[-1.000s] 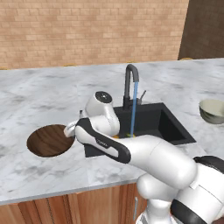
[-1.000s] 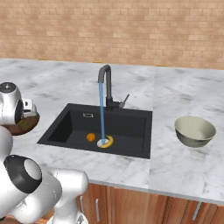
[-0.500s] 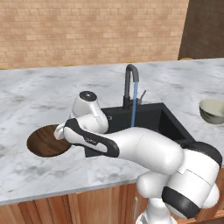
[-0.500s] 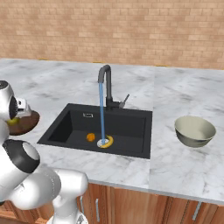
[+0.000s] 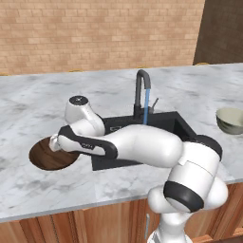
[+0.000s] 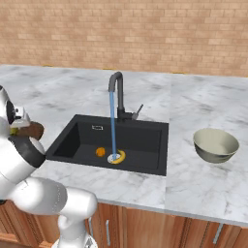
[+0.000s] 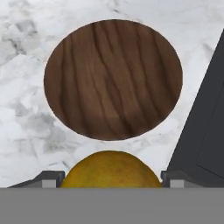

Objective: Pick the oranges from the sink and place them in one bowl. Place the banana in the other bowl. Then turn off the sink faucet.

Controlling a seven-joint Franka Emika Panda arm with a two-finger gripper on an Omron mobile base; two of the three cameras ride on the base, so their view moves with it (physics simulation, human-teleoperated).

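Observation:
My gripper [image 7: 111, 177] is shut on the duller yellow-green orange [image 7: 110, 169], which fills the space between its fingertips. It hangs by the near rim of the dark wooden bowl [image 7: 113, 78], which holds nothing. In the left base view the gripper [image 5: 55, 142] is over that bowl [image 5: 46, 155], left of the sink [image 5: 167, 124]. The bright orange [image 6: 100, 151] and the banana [image 6: 119, 157] lie on the floor of the sink [image 6: 72, 138] by the drain. Water runs from the faucet [image 6: 117, 92]. The pale grey-beige bowl [image 6: 216, 144] stands to the right of the sink.
My own white arm stretches across the front of the sink in the left base view. A brick wall backs the marble counter [image 5: 42, 95]. The black sink edge [image 7: 205, 127] runs along the right of the hand view.
The arm has swung left, away from the sink, carrying the yellow-green orange to the wooden bowl. The fruits in the sink have not moved.

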